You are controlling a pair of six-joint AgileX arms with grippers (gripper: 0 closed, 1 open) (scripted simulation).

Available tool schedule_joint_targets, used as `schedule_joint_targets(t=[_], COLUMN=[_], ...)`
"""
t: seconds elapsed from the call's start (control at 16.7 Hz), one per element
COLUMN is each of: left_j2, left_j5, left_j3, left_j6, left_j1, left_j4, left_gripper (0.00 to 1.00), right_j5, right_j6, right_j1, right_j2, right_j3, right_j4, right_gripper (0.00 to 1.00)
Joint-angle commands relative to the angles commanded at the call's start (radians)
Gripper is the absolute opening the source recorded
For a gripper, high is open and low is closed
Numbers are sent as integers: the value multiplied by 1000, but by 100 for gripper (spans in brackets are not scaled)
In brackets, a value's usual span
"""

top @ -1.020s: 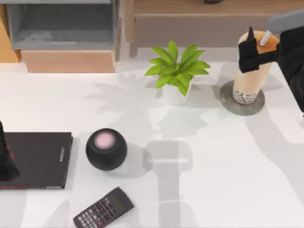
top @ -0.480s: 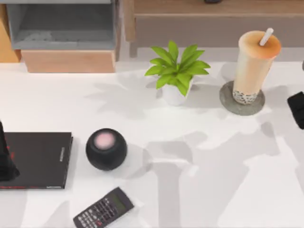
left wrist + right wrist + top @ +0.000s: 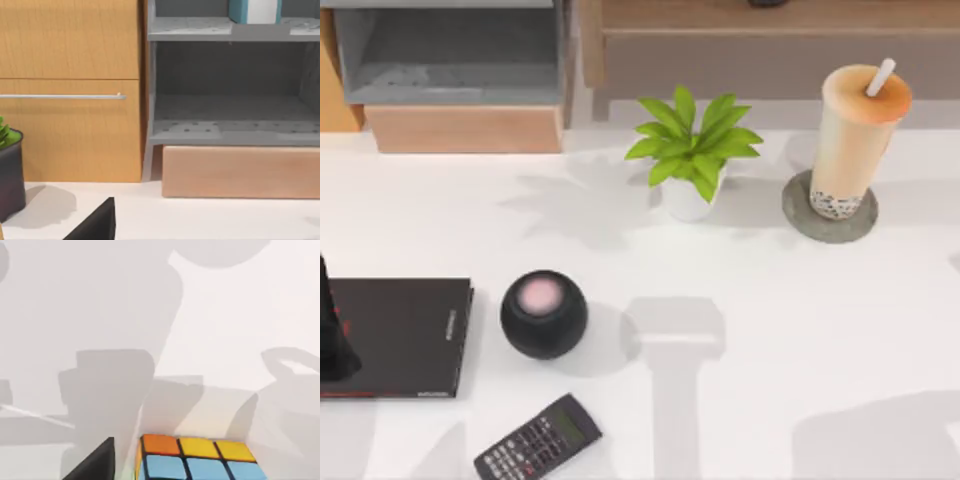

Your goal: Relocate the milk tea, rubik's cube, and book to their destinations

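Milk tea (image 3: 852,140) standing upright on a round grey coaster (image 3: 798,213) at the desk's (image 3: 770,330) far right, apparently delivered; book (image 3: 252,10) upright on the grey shelf's (image 3: 190,31) upper tier, likely done too; rubik's cube (image 3: 197,457) lying on the desk just under the right wrist camera, judged next. Calls for lowering squarely over the cube. State of either claw: cannot tell. Nearby: potted plant (image 3: 692,155), black speaker (image 3: 543,313), calculator (image 3: 538,438), flat black book (image 3: 400,335); none seen crowding the cube.
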Motion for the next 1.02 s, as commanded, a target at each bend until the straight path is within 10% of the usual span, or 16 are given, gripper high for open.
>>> schedule_joint_targets(t=[1.02], left_j2=[0], left_j5=[0], left_j3=[0], left_j6=[0], left_j1=[0], left_j4=[0], left_gripper=[100], right_j5=[-70], right_j6=[-15], right_j1=[-183], right_j2=[-131], right_j3=[-50], right_j4=[-205], right_gripper=[100])
